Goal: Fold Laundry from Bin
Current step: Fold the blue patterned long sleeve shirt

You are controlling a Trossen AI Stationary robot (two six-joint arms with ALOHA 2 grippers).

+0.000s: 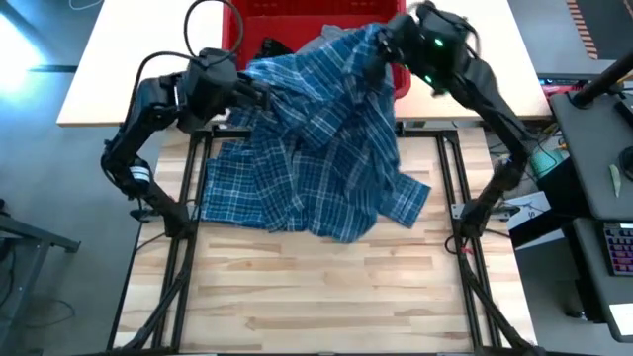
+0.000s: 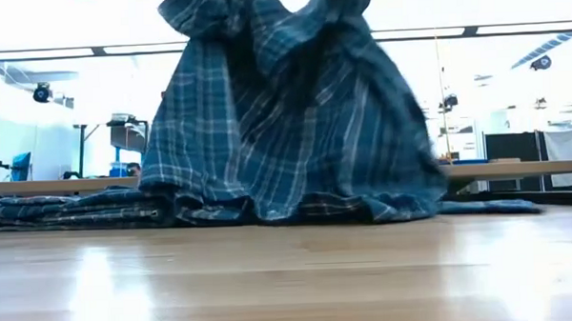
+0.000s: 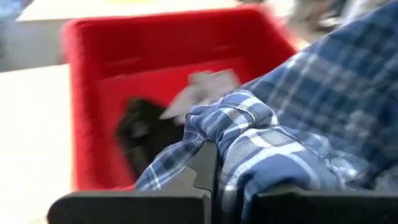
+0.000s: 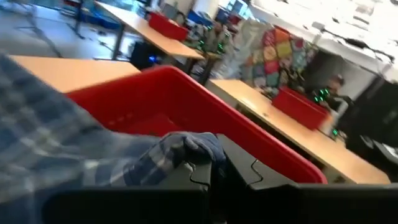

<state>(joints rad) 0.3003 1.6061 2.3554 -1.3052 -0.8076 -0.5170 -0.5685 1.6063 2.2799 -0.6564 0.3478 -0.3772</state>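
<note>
The blue-and-white plaid shirt point(image 1: 316, 148) is raised at two points in front of the red bin point(image 1: 297, 22), which stands at the table's far edge. My left gripper point(image 1: 259, 91) is shut on the shirt's left part and my right gripper point(image 1: 381, 44) on its right part, over the bin's right corner. The shirt drapes down from both, and its lower part point(image 2: 269, 207) lies spread on the table. A black garment point(image 3: 140, 134) and a light grey one point(image 3: 202, 90) lie on the bin's floor. My left gripper pinches a bunched fold of the plaid shirt point(image 3: 233, 124) between its two shut fingers, coming from the table's left and slanting slightly down. The cloth hangs slack below the fingers down to the table. My right gripper pinches a small bunch of the shirt's cloth point(image 4: 196, 146) between its two shut fingers, held about level from the table's right. The shirt falls away below it; how many layers are caught cannot be told.
Dark frame rails point(image 1: 188, 198) run along both sides of the wooden table point(image 1: 316, 297), whose near half lies in front of the shirt. A desk with a keyboard point(image 1: 618, 242) stands to the right. Other tables with red bins point(image 4: 298, 106) show in the room behind.
</note>
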